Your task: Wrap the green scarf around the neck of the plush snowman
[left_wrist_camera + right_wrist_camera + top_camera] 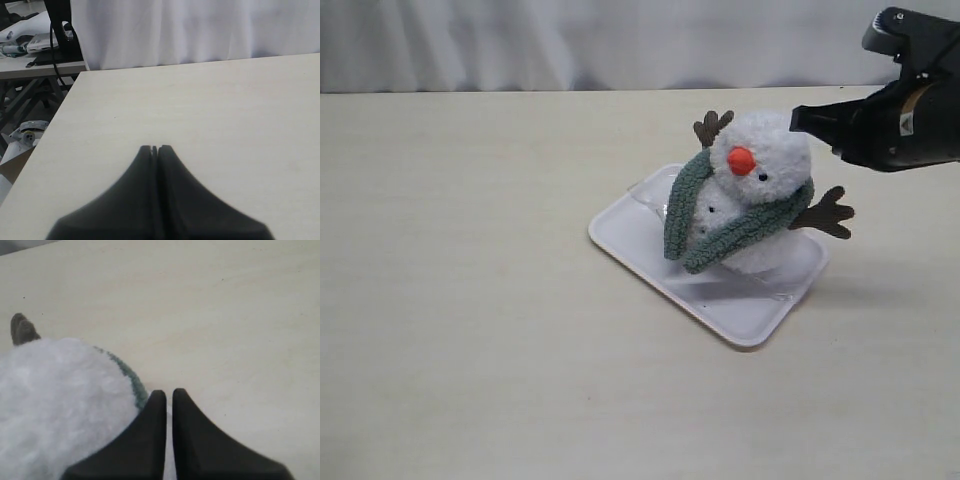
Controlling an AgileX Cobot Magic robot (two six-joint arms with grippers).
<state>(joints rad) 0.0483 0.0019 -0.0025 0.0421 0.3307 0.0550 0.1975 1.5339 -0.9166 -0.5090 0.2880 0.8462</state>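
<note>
The plush snowman (760, 190) sits tilted on a white tray (740, 300), orange nose facing front. The green scarf (720, 225) lies around its neck, with both ends hanging down across its front. My right gripper (798, 119) hovers just behind the snowman's head, shut with nothing between its fingers. In the right wrist view the right gripper (169, 392) sits above the white head (60, 400), with a strip of scarf (131, 380) showing beside it. The left gripper (156, 148) is shut and empty over bare table, out of the exterior view.
The snowman's brown twig arms (825, 212) stick out to either side. The beige table (470, 300) spreads wide to the left and front. A white curtain (570, 40) hangs behind the table's far edge. In the left wrist view, the table's edge (55, 125) borders clutter beyond it.
</note>
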